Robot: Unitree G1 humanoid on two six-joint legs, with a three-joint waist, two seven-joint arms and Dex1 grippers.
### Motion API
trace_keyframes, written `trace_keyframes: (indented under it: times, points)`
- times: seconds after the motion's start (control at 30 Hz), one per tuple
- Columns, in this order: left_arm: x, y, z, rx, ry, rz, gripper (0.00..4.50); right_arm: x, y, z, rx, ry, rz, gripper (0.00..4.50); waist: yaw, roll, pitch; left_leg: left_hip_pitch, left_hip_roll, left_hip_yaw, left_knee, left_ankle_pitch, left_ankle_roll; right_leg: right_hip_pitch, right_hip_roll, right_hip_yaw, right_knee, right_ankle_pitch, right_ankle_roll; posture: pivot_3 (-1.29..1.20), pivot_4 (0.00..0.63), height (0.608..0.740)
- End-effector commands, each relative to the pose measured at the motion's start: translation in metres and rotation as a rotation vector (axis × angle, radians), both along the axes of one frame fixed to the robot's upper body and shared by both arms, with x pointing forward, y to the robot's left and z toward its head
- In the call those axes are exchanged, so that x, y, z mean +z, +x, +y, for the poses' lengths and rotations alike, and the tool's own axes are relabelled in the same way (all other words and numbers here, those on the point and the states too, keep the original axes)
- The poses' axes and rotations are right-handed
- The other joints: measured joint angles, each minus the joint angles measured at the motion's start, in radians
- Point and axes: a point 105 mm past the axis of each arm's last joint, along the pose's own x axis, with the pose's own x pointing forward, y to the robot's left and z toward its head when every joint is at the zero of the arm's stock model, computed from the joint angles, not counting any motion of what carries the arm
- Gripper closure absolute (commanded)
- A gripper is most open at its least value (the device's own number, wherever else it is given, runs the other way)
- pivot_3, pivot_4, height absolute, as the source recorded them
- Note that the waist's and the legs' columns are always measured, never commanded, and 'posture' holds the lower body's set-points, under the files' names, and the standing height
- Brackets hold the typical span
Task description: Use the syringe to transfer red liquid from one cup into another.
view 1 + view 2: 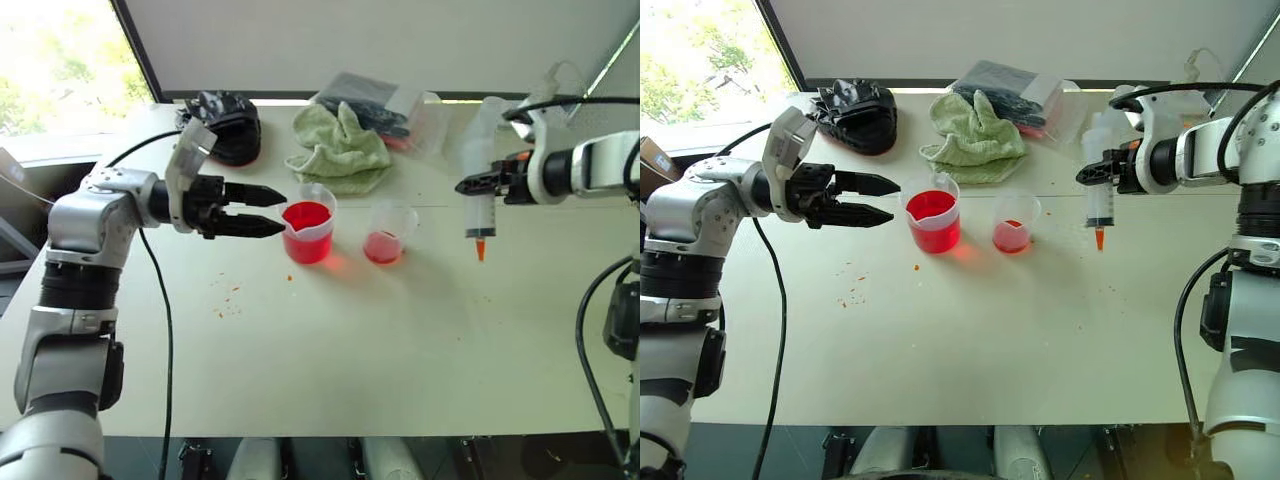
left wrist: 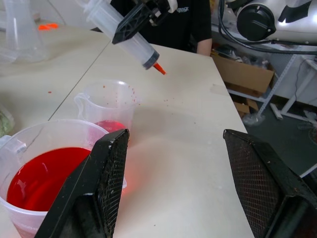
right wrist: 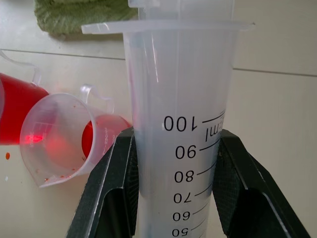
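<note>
While the right gripper [image 1: 470,184] clamped its jaws on the syringe [image 1: 478,213] above the worktop [image 1: 400,340], the left gripper [image 1: 275,210] hovered partly open beside the spouted beaker [image 1: 308,231].

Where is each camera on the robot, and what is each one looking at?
Head views: up on the head, looking down at the table; both arms show, left gripper open beside the big cup, right gripper holding the syringe.
Left wrist view: along its two black fingers toward both cups.
Right wrist view: right behind the syringe barrel, clamped between its fingers.
All views share the small cup.
</note>
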Motion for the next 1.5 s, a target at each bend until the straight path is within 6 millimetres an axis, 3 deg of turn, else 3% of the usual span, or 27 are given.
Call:
trace_keyframes:
  times: [0.03, 0.3, 0.57, 0.77, 0.93, 1.1, 1.23, 1.37, 1.5]
  points:
    - [0.007, -0.011, 0.004, -0.009, 0.013, -0.038, 1.35, -0.016, 0.001, 0.0, -0.018, 0.017, 0.079, 3.08, 0.001, 0.0, 0.0, 0.0, 0.0, 0.0, 0.0, 0.0, 0.0, 0.0, 0.0, 0.0, 0.0, 0.0, 0.0, 0.0, 0.15, 0.711]
    - [0.007, -0.016, 0.006, 0.001, 0.04, -0.042, 1.35, -0.053, 0.007, -0.005, -0.127, 0.018, 0.245, 3.08, 0.004, 0.0, 0.0, -0.001, 0.0, 0.0, 0.0, 0.0, 0.0, 0.0, 0.0, 0.0, 0.0, 0.0, 0.0, 0.0, 0.15, 0.711]
    - [0.005, -0.018, 0.004, 0.016, 0.042, -0.043, 1.35, -0.066, 0.009, -0.006, -0.152, -0.007, 0.278, 3.08, 0.001, 0.0, 0.0, -0.001, 0.0, 0.0, 0.0, 0.0, 0.0, 0.0, 0.0, 0.0, 0.0, 0.0, 0.0, 0.0, 0.15, 0.711]
    - [0.004, -0.019, 0.004, 0.022, 0.038, -0.038, 1.31, -0.069, 0.009, -0.003, -0.143, -0.014, 0.277, 0.2, 0.002, 0.0, 0.0, -0.001, 0.0, 0.0, 0.0, 0.0, 0.0, 0.0, 0.0, 0.0, -0.001, 0.0, 0.0, 0.0, 0.15, 0.711]
    - [0.004, -0.02, 0.004, 0.029, 0.032, -0.03, 1.31, -0.069, 0.008, -0.005, -0.136, -0.018, 0.272, 0.04, 0.001, 0.0, 0.0, -0.001, 0.0, 0.0, 0.0, 0.0, 0.0, 0.0, 0.0, 0.0, -0.001, 0.0, 0.0, 0.0, 0.15, 0.711]
    - [0.004, -0.021, 0.007, 0.049, 0.018, -0.013, 1.31, -0.054, 0.002, -0.012, -0.089, -0.055, 0.182, 0.04, 0.004, 0.0, 0.0, -0.001, 0.0, 0.0, 0.0, 0.0, 0.0, 0.0, 0.0, 0.0, -0.001, 0.0, 0.0, 0.0, 0.15, 0.711]
    - [0.004, -0.023, 0.008, 0.067, 0.0, 0.004, 1.31, -0.027, -0.011, -0.013, 0.006, -0.104, 0.064, 0.04, 0.004, 0.0, 0.0, -0.001, 0.0, 0.0, 0.0, 0.0, 0.0, 0.0, 0.0, 0.0, -0.001, 0.0, 0.0, 0.0, 0.15, 0.711]
    - [0.001, -0.025, 0.013, 0.136, -0.008, 0.012, 1.31, 0.006, -0.037, -0.002, 0.233, -0.178, -0.152, 0.04, 0.005, 0.0, 0.0, -0.001, 0.0, -0.001, -0.001, 0.0, 0.001, 0.0, 0.0, 0.0, -0.002, 0.0, 0.0, 0.0, 0.15, 0.711]
    - [0.0, -0.026, 0.016, 0.207, -0.034, 0.018, 1.31, 0.01, -0.06, 0.004, 0.45, -0.247, -0.324, 0.04, 0.01, 0.0, 0.0, 0.0, 0.0, -0.001, 0.0, -0.003, 0.006, 0.002, 0.0, 0.0, -0.003, 0.0, 0.0, 0.0, 0.15, 0.711]
